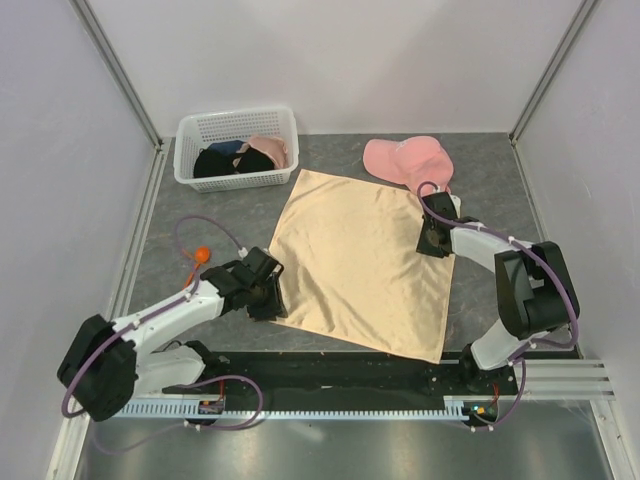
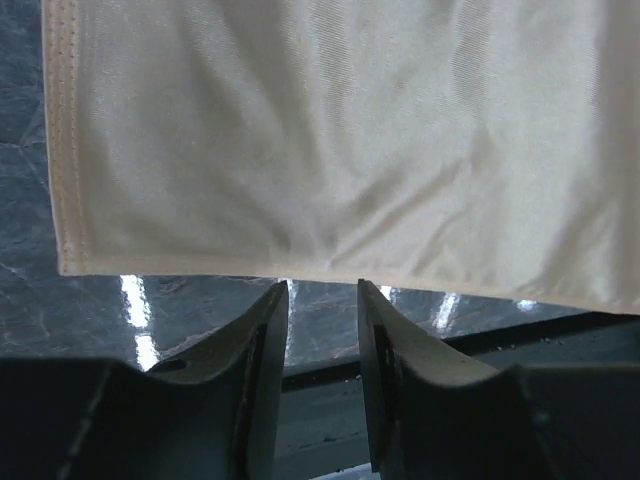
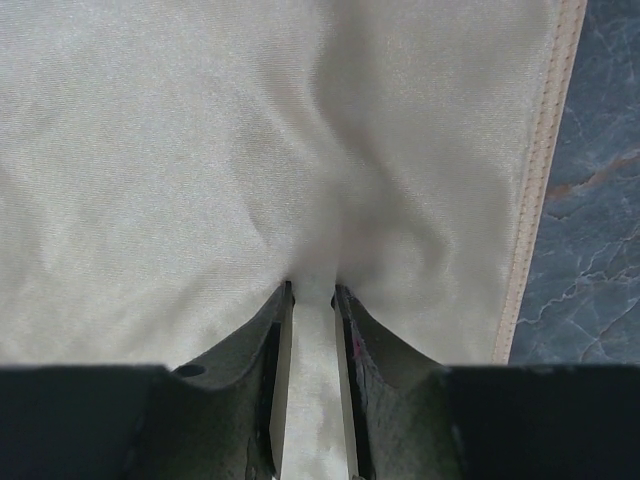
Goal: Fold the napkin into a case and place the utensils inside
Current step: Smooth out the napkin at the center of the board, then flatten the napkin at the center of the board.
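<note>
First fold of the napkin point(image 1: 360, 265): one side gripped, the other not yet.
The right gripper point(image 3: 312, 292) pinches a pucker of cloth near the far right corner. The left gripper point(image 2: 322, 290) stands spread, with the near left hem just ahead of its tips. It should probably slide onto that hem and close before either arm lifts. The shiny peach square lies flat in the middle of the table point(image 1: 480, 170), and the utensils point(image 1: 200, 256) lie apart on its left.

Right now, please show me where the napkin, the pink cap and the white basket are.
napkin point(image 1: 360, 260): top view, on the flat middle of the cloth.
pink cap point(image 1: 397, 158): top view, on its crown.
white basket point(image 1: 240, 181): top view, on its near wall.
</note>
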Controlling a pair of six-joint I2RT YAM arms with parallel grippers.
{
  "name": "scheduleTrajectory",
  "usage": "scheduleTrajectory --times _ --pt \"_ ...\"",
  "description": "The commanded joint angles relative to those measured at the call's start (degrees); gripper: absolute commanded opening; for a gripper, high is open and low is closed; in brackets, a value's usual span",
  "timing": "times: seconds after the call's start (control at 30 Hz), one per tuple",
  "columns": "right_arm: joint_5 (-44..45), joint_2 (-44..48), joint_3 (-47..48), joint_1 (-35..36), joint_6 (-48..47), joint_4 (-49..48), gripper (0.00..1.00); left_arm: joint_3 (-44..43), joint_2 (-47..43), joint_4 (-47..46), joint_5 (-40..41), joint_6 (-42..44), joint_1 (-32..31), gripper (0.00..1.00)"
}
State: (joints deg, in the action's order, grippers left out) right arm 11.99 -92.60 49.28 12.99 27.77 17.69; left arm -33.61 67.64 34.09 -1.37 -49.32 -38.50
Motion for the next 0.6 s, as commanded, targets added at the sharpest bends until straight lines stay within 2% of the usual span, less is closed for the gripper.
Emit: scheduleTrajectory --times 0.0,0.13,0.23,0.33,0.5,0.57 --pt "1.72 -4.25 1.78 -0.07 -1.58 3.22 0.32 -1.54 -6.81 0.02 -5.04 -0.78 -0.26 0.42" --pt "-1.50 -6.62 6.08 -0.07 -2.54 2.96 0.38 -6.81 -5.24 -2.43 -2.87 2.19 -0.26 0.46" --pt "-3.64 -7.43 8.38 0.36 -1.85 5.94 0.40 -13.84 2.47 -4.20 -1.36 5.72 0.70 0.47" --pt "-3.81 -3.48 6.10 0.89 -1.40 5.87 0.43 -22.27 12.06 -4.38 -2.32 7.92 2.20 0.46" --pt "-6.10 -3.02 4.34 1.24 -2.37 4.54 0.50 -35.02 27.68 -5.26 2.50 11.69 3.52 0.46" --pt "-6.19 -3.55 4.51 2.03 -2.37 4.54 0.51 -41.06 33.15 -2.99 3.83 12.67 4.48 0.46"
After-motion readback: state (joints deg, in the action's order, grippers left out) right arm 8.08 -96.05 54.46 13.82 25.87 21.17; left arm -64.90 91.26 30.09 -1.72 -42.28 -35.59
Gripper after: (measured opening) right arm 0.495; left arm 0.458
